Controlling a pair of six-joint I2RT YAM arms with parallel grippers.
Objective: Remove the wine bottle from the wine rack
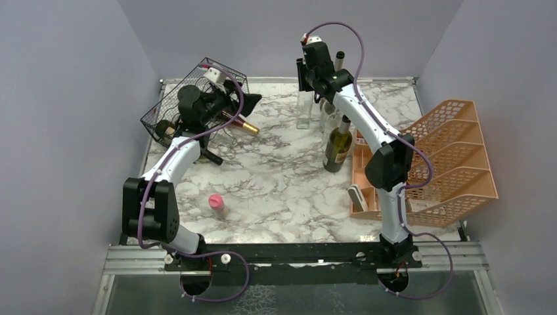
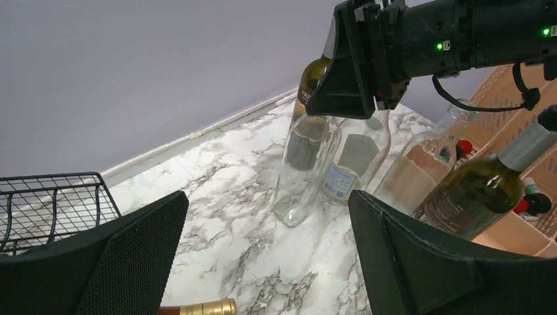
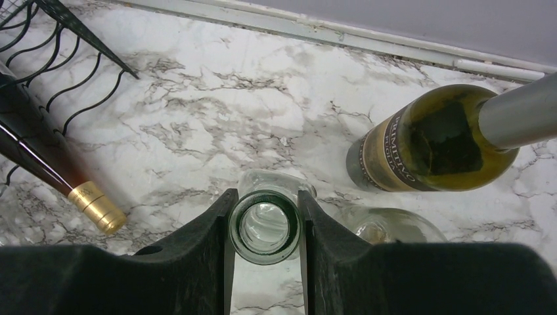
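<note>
We're over a white marble-patterned tabletop [image 1: 282, 190] veined in grey. Plain lavender-grey walls [image 1: 66, 98] close it in on three sides, and a pale trim strip [image 3: 341, 36] runs along the far edge.

In the far left corner sits the black thin-wire wine rack [image 1: 167, 108], tipped at an angle. The dark glass wine bottle [image 3: 97, 207] lies on its side there, its gold-foiled neck poking out of the rack toward the middle of the table. The left arm covers the body in the overhead view, so how deep it sits in the cells is hard to say.

The left gripper [image 2: 266, 197] hangs right above that gold neck with its jaws spread wide, and nothing is between them.

Across at the far middle, the right gripper [image 3: 265, 193] is pinching the open mouth of an upright clear glass bottle [image 2: 302, 170], one finger pressed on each side of the rim. More glass bottles cluster just beside it.

A dark olive-green bottle with a silver cap [image 1: 337, 147] stands next to the peach plastic tiered organizer [image 1: 453, 157] along the right side. A small pink cap-like piece [image 1: 215, 201] sits alone on the near left of the marble, well apart from everything.
</note>
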